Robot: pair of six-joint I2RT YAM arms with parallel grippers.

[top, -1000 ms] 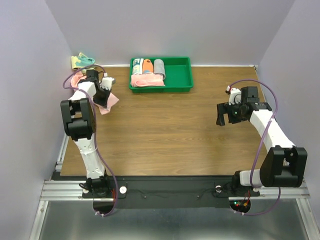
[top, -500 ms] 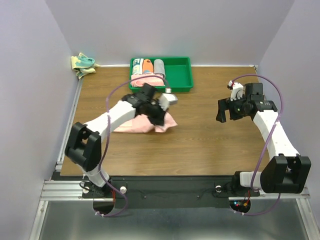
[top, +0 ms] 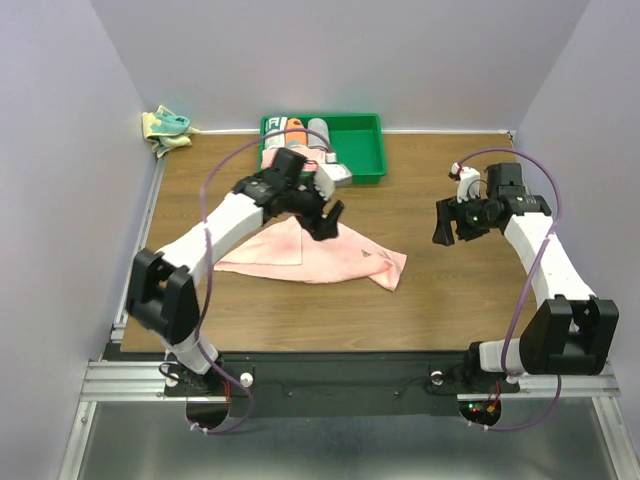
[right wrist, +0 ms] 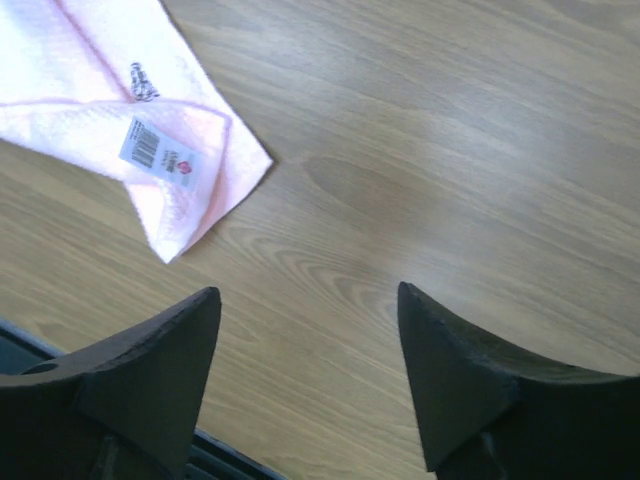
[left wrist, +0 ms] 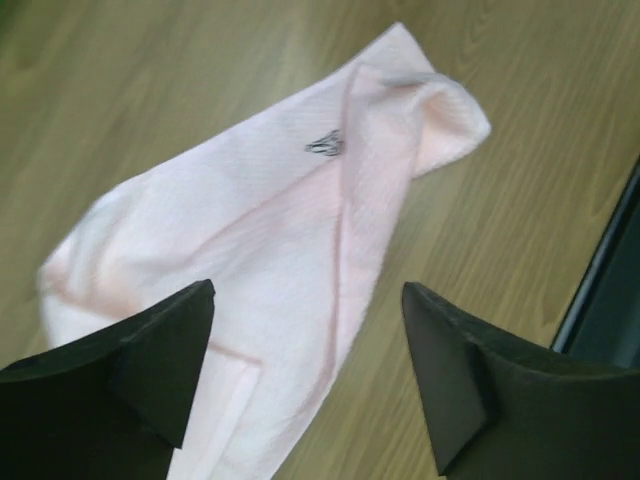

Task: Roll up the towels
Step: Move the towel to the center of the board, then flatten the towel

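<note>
**A:** Pink towel (top: 320,255), which way is it running?

**B:** It's lying unrolled on the table (top: 440,310), left of centre, at about 6 o'clock from the green tray (top: 372,178). In the top view the long axis is running roughly 9 to 3 o'clock, dipping slightly toward 4. One flap is peaking toward 12. The 3 o'clock end is folding over at the corner, with the dark mark (left wrist: 322,145) and a barcode label (right wrist: 160,155) showing there.

**A:** Left gripper?

**B:** Left gripper (top: 330,222) is hovering over the towel's 12 o'clock edge with the jaws spread wide and nothing between them. In its wrist view the cloth is sitting under the gap and stretching away toward 1 o'clock. The fingertips aren't touching the fabric.

**A:** Right side?

**B:** Right gripper (top: 450,235) is also standing wide and empty, hanging over bare wood. The towel is lying at about 8 o'clock from it in the top view, clearly apart. In its wrist view only the labelled corner is showing, at 10 o'clock, outside the jaws.

**A:** The other towel?

**B:** Teal towel (top: 165,128) is sitting bunched in the far-left corner, at 9 o'clock from the tray and well apart from both grippers. I can't read its axis because it's crumpled. The tray is holding an orange roll (top: 293,130) and a grey roll (top: 318,132) side by side.
</note>
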